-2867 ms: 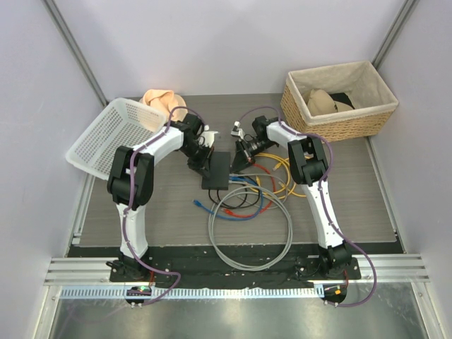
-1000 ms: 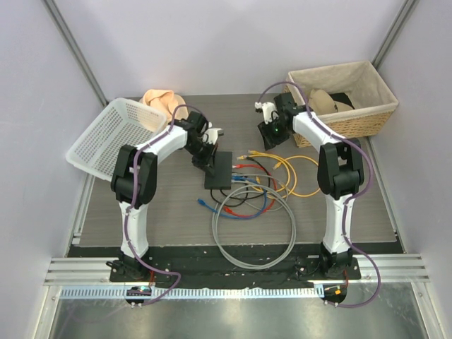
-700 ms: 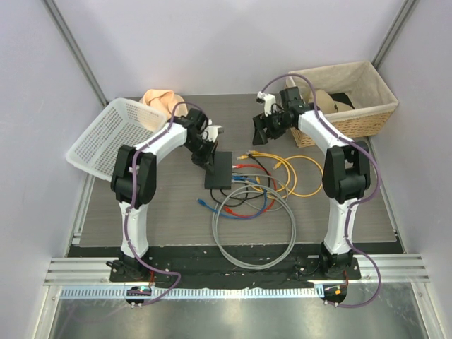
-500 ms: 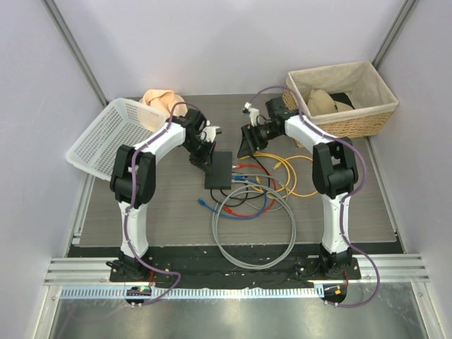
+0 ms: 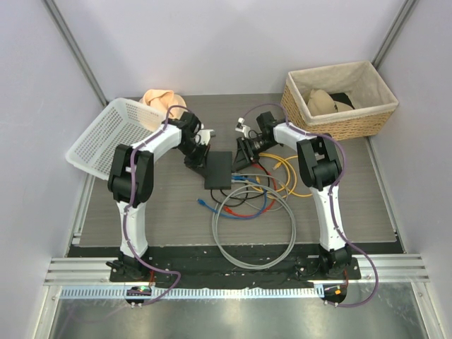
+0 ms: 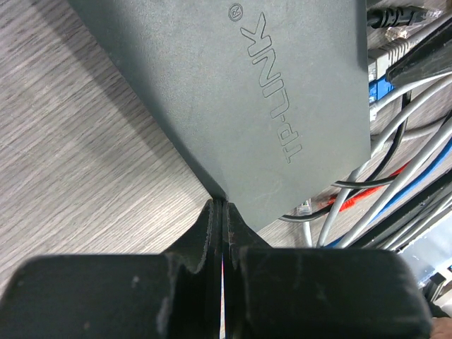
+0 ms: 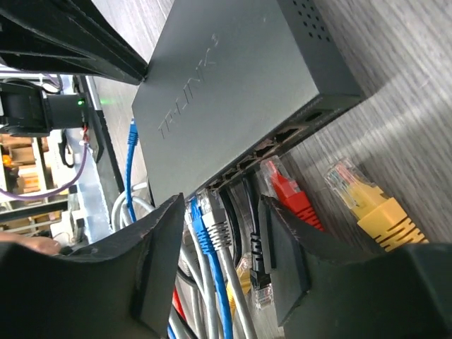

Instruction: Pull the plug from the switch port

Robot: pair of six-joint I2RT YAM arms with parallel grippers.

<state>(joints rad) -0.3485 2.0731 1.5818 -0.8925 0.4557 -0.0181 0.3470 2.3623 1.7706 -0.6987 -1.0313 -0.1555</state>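
The switch (image 5: 218,169) is a flat black box lying mid-table, its sockets facing right. My left gripper (image 5: 195,159) is shut, and its tips (image 6: 220,206) press against a corner of the switch (image 6: 233,92). My right gripper (image 5: 242,159) stands open at the socket edge of the switch (image 7: 226,92). The right gripper's (image 7: 220,244) jaws straddle a blue plug (image 7: 201,219) and a grey plug (image 7: 220,224), both seated in ports, with a black cable beside them. Neither finger visibly touches a plug. A red plug (image 7: 286,191) and a yellow plug (image 7: 364,201) lie loose on the table.
A tangle of blue, red, yellow and black cables spreads right of the switch, with a grey cable coil (image 5: 251,233) nearer the arm bases. A white mesh basket (image 5: 106,134) leans at the left. A wicker basket (image 5: 339,106) stands back right.
My right arm has swung from beside the wicker basket down and left to the switch's socket edge. The left gripper stays shut against the switch.
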